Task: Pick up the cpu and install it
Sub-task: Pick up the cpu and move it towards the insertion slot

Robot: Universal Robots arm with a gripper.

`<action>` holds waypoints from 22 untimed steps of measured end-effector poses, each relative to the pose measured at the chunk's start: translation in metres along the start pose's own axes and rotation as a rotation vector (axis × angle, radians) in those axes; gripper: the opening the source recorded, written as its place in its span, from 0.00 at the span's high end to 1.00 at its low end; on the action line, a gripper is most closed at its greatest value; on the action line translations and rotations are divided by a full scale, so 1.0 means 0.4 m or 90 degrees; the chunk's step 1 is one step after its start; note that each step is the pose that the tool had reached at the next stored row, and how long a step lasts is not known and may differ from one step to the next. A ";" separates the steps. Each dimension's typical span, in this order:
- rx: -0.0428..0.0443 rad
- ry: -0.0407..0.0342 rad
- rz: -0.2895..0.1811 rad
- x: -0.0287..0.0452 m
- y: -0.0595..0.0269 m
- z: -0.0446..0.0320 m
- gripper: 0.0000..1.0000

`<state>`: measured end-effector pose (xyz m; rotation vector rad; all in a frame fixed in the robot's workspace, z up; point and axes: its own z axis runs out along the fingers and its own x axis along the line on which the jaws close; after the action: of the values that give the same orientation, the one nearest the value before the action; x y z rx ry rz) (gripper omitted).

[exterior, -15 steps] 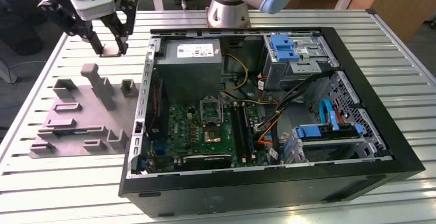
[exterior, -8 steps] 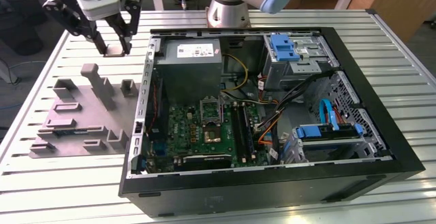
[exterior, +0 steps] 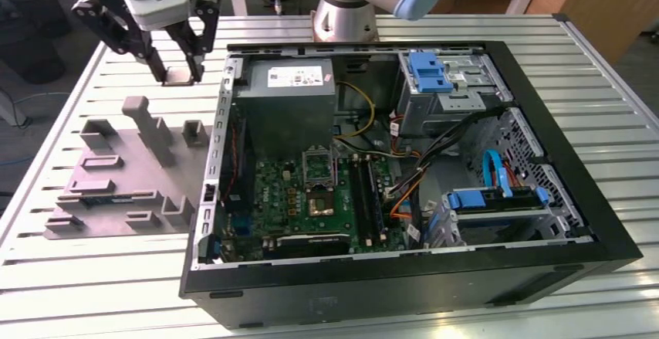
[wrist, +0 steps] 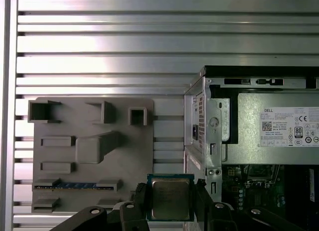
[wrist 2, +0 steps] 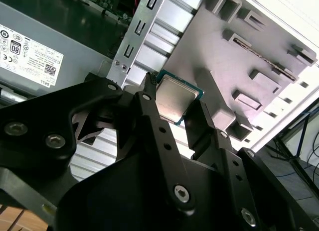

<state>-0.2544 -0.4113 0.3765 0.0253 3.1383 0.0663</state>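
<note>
The cpu [wrist: 170,197] is a small square chip with a silvery metal top and green edge, pinched between my gripper's [wrist: 170,203] black fingers. In the second wrist view the cpu [wrist 2: 175,101] sits between the two fingertips [wrist 2: 149,91]. In the exterior view my gripper [exterior: 181,75] hangs above the slatted table, between the grey tray [exterior: 134,173] and the open computer case [exterior: 412,161], with the cpu [exterior: 181,76] at its tips. The dark socket frame [exterior: 319,173] lies on the green motherboard inside the case, well away from the gripper.
The grey plastic tray [wrist: 92,151] with upright posts lies on the slatted table at the exterior view's left. A grey power-supply box [exterior: 292,92] sits in the case's far corner. Drive cages with blue clips [exterior: 427,69] and cables fill the case's right side.
</note>
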 end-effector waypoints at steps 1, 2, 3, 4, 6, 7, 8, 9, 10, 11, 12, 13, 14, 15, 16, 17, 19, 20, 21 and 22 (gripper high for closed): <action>0.0000 0.0001 0.000 -0.002 0.000 0.000 0.53; 0.0000 0.0001 0.000 -0.004 0.000 0.000 0.53; 0.0000 0.0001 0.000 -0.005 0.000 0.000 0.53; 0.0000 0.0001 0.000 -0.007 0.000 0.000 0.53; 0.0000 0.0000 0.000 -0.010 0.000 0.000 0.53; 0.0000 0.0000 0.000 -0.012 0.000 0.000 0.53; 0.0000 0.0001 0.000 -0.014 0.000 0.000 0.53; 0.0000 0.0000 0.000 -0.015 0.000 0.000 0.53; 0.0000 0.0000 0.000 -0.017 0.000 0.000 0.53; 0.0000 0.0000 0.000 -0.019 0.000 0.000 0.53; 0.0000 0.0000 0.000 -0.021 0.000 0.000 0.53; 0.0000 0.0000 0.000 -0.022 0.000 0.000 0.53; 0.0000 0.0000 0.000 -0.024 0.000 0.000 0.53; 0.0000 0.0000 0.000 -0.026 0.000 0.000 0.53; 0.0000 0.0000 0.000 -0.027 0.000 0.000 0.53; 0.0000 0.0000 0.000 -0.029 0.000 0.000 0.53; 0.0000 0.0001 0.000 -0.032 0.001 0.000 0.53; 0.0000 0.0001 0.000 -0.034 0.001 0.000 0.53; 0.0000 0.0000 0.000 -0.036 0.001 0.000 0.53; 0.0000 0.0000 0.000 -0.039 0.001 0.000 0.53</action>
<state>-0.2389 -0.4113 0.3766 0.0252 3.1384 0.0663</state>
